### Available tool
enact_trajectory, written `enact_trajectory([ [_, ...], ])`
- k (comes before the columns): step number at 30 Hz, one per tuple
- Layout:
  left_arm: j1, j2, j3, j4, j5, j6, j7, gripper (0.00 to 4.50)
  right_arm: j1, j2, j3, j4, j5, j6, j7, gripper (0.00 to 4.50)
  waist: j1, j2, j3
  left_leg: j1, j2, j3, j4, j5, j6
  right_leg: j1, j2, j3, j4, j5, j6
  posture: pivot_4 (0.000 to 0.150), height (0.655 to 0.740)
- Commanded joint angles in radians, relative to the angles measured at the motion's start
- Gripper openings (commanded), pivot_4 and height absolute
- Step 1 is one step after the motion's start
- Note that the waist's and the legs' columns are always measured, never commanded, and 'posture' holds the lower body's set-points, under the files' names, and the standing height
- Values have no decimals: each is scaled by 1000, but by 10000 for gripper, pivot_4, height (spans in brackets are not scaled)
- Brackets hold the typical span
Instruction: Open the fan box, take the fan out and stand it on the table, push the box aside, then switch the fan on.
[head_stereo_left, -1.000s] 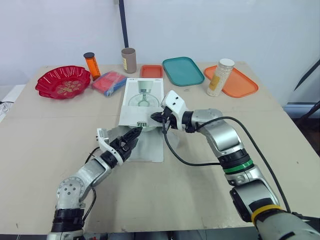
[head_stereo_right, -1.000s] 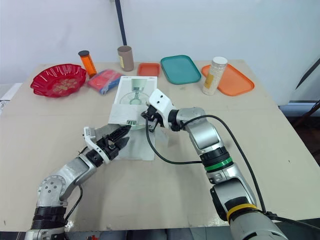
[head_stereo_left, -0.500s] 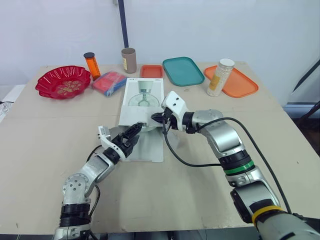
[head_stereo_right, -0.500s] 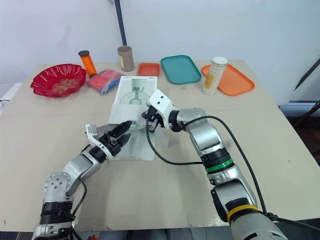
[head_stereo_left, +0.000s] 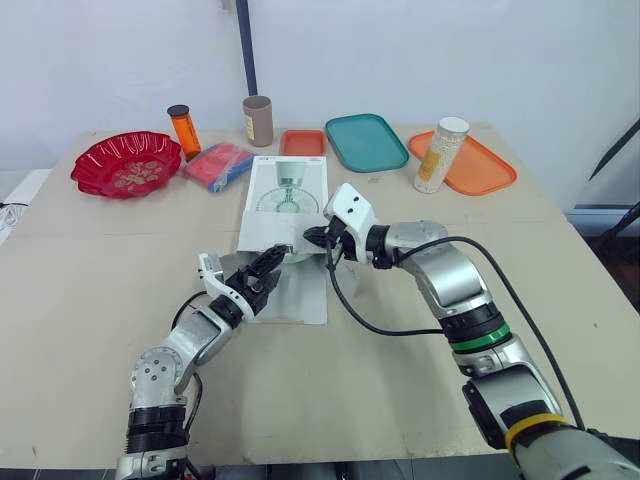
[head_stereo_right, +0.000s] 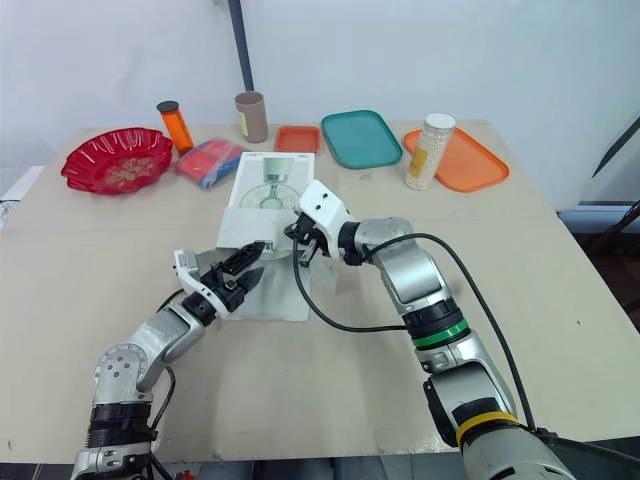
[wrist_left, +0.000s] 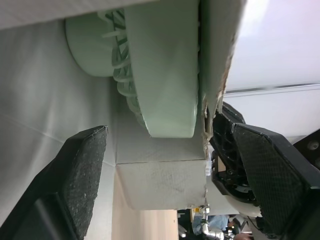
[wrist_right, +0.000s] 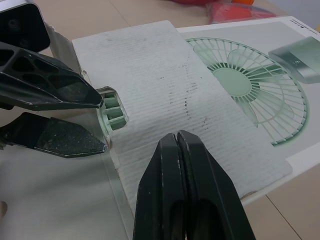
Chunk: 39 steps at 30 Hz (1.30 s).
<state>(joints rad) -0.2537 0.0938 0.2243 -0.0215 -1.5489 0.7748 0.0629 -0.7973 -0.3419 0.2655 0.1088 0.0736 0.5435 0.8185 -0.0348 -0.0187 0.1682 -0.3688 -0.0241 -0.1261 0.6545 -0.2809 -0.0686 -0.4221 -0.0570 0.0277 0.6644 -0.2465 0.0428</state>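
- Beige table: white cardboard fan box opens toward six o'clock.
- Pale green plastic fan sits just at one o'clock from my released left gripper.
- Right gripper is clenched empty atop the box.

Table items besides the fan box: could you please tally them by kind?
Trays: 3, small orange tray, teal tray, large orange tray
Containers: 3, amber bottle, brown canister, white-lidded jar
Red bowl: 1
Red packet: 1
Total: 8

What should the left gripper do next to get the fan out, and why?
Probably ease the left gripper a bit further in and close on the fan: it stands open either side of the fan's rim in the box mouth, gripping nothing yet.
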Motion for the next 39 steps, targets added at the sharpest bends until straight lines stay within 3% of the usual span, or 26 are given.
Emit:
enact_trajectory([
  [1,-16,0,13,6,4,12,-6,30811,2,-6,-8,-34,2,2,-7,0,0,0,0,0,0,0,0,0,0,0,0,0,0,0,0,1500,7400],
  [12,-38,-14,27,54,6,28,-17,30811,9,-10,-12,-43,4,10,-17,0,0,0,0,0,0,0,0,0,0,0,0,0,0,0,0,1500,7400],
  [16,-50,-25,29,64,16,24,-24,21266,14,-14,-12,-52,3,14,-21,0,0,0,0,0,0,0,0,0,0,0,0,0,0,0,0,1500,7400],
  [18,-53,-30,35,61,22,18,-36,14033,17,-15,-13,-56,4,18,-23,0,0,0,0,0,0,0,0,0,0,0,0,0,0,0,0,1500,7400],
  [29,-53,-21,51,72,37,42,-19,14033,19,-16,-13,-56,4,17,-29,0,0,0,0,0,0,0,0,0,0,1,0,0,0,0,0,1500,7400],
  [39,46,30,79,3,-40,109,13,14033,15,-19,-15,-60,5,19,-27,0,-3,0,0,0,0,0,0,0,0,0,0,0,0,0,0,1500,7400],
])
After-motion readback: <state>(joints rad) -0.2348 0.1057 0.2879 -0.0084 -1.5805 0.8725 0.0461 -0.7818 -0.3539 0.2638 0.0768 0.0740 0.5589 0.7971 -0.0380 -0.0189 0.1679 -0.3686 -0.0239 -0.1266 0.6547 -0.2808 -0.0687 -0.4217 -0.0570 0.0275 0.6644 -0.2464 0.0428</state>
